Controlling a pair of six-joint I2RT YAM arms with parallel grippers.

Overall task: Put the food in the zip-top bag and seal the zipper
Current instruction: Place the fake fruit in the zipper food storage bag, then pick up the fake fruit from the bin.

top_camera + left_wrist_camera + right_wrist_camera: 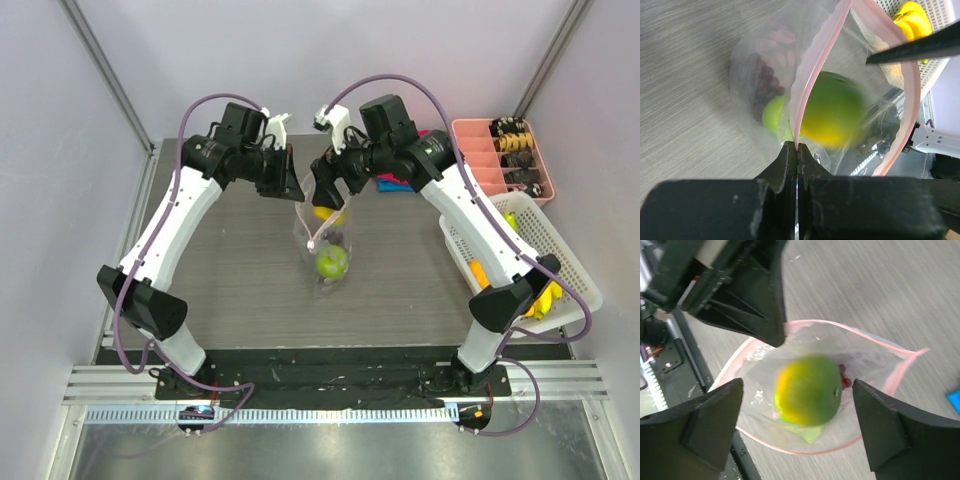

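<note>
The clear zip-top bag [325, 235] hangs open between my grippers. My left gripper [798, 150] is shut on its pale pink zipper [815, 60] at the mouth edge. My right gripper [797, 390] is open just above the bag's mouth. A blurred green-yellow round fruit [807, 390] lies between its fingers, inside the mouth of the bag [870, 360]. The same fruit shows in the left wrist view [832, 115]. Lower in the bag sit a dark purple grape bunch [762, 85] and another green fruit [332, 262].
A white mesh basket [560, 250] stands at the right, with yellow bananas [545, 298] and an orange [480, 272] in it. A pink compartment tray [470, 135] stands at the back right. A blue object [395, 182] lies behind the right gripper.
</note>
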